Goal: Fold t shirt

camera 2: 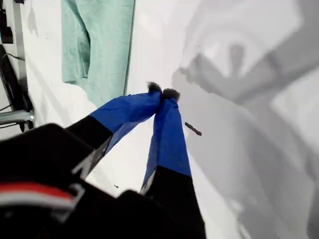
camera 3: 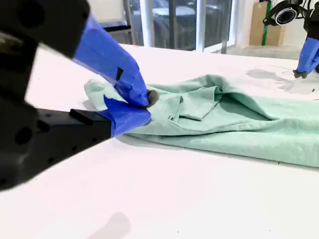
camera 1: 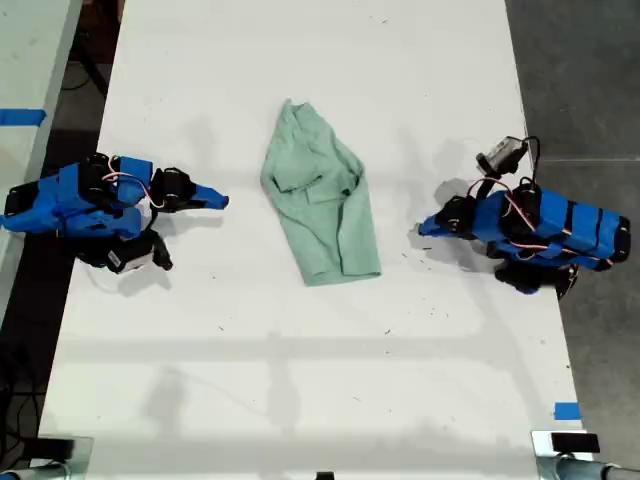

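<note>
T shirt (camera 1: 322, 195) mid-desk (camera 1: 300, 380), long axis top-to-bottom in exterior view, between my first gripper (camera 1: 424, 229) and my second gripper (camera 1: 218, 200); both closed, empty, similarly near

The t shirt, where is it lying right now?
The t shirt lies folded lengthwise near the middle of the white table in the exterior view, between the two arms and touching neither gripper.
</note>
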